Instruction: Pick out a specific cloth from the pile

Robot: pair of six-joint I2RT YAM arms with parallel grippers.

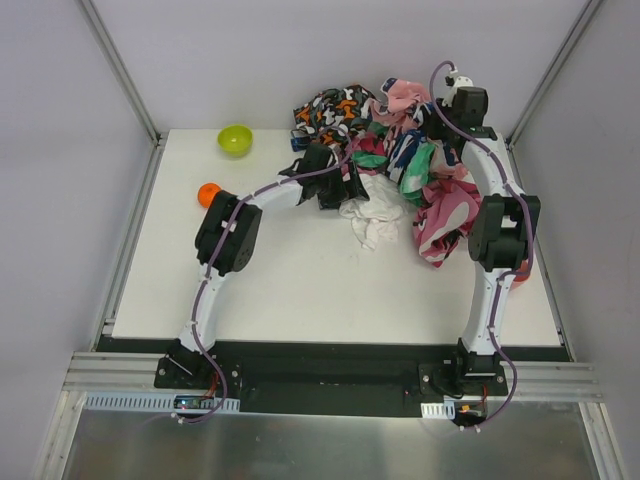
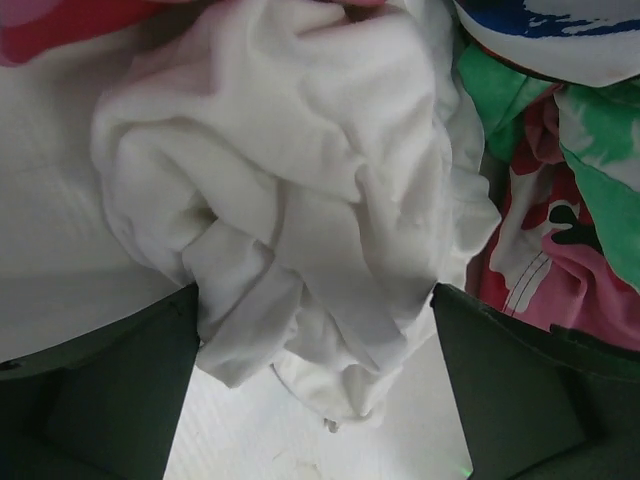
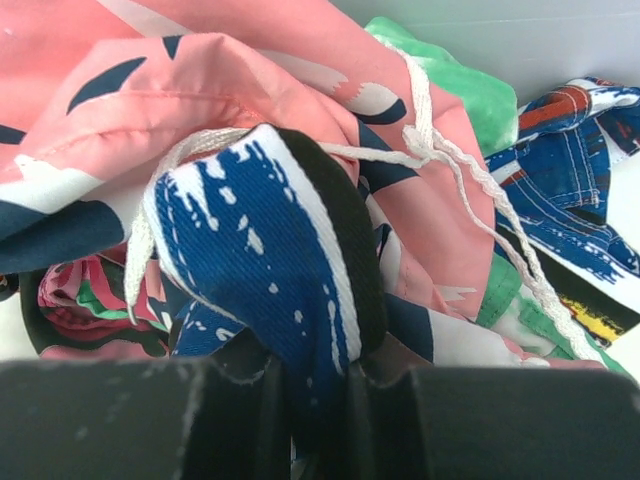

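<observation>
The white cloth (image 1: 372, 218) lies crumpled on the table at the near edge of the pile (image 1: 400, 140) of colourful patterned cloths. In the left wrist view the white cloth (image 2: 300, 200) fills the middle, with its lower folds between my open left gripper (image 2: 315, 295). The dark fingers (image 2: 110, 390) stand wide on either side of it. From above, the left gripper (image 1: 348, 185) sits at the cloth's left side. My right gripper (image 3: 320, 370) is shut on a blue, white and black cloth (image 3: 260, 250) at the back of the pile (image 1: 440, 112). Pink whale-print cloth (image 3: 200, 70) lies behind it.
A green bowl (image 1: 236, 139) stands at the back left of the white table (image 1: 300, 290). An orange ball (image 1: 208, 193) lies beside the left arm. Grey walls enclose the table on three sides. A pink camouflage cloth (image 1: 445, 215) trails toward the right arm.
</observation>
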